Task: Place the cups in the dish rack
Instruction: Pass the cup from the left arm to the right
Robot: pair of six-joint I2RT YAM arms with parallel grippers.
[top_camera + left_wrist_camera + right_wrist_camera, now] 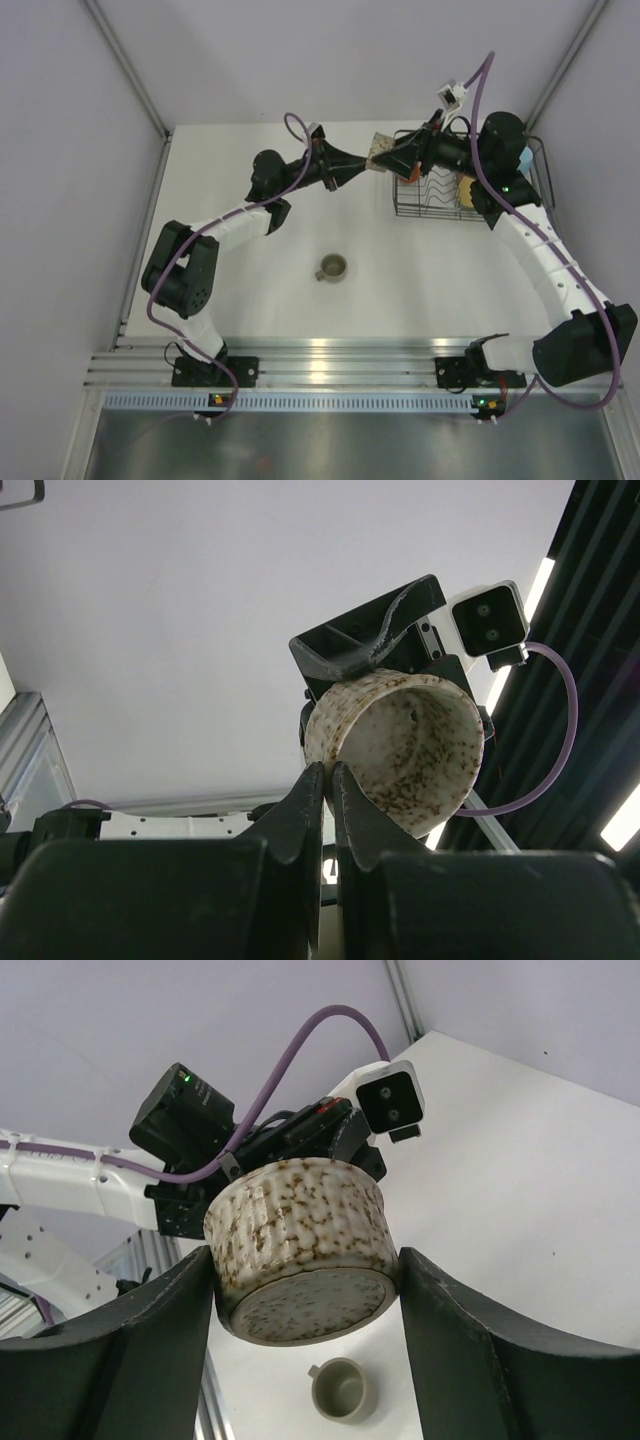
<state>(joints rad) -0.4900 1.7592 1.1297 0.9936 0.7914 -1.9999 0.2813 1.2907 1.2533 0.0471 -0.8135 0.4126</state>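
Note:
A cream cup with brown speckles (383, 150) hangs in mid-air just left of the dish rack (420, 208). My left gripper (329, 770) is shut on its rim, one finger inside the cup (400, 750) and one outside. My right gripper (305, 1260) straddles the same cup (300, 1225) from the other side, its fingers (190, 1300) pressed against the cup's wall near the base. A small grey-olive cup (332, 267) stands upright on the white table, also seen below the held cup in the right wrist view (340, 1390). A yellow cup (466, 190) lies in the rack.
The black wire rack stands at the table's back right, partly covered by my right arm. The two arms meet above the back of the table. Grey walls close in the sides, and an aluminium rail (330, 360) runs along the near edge.

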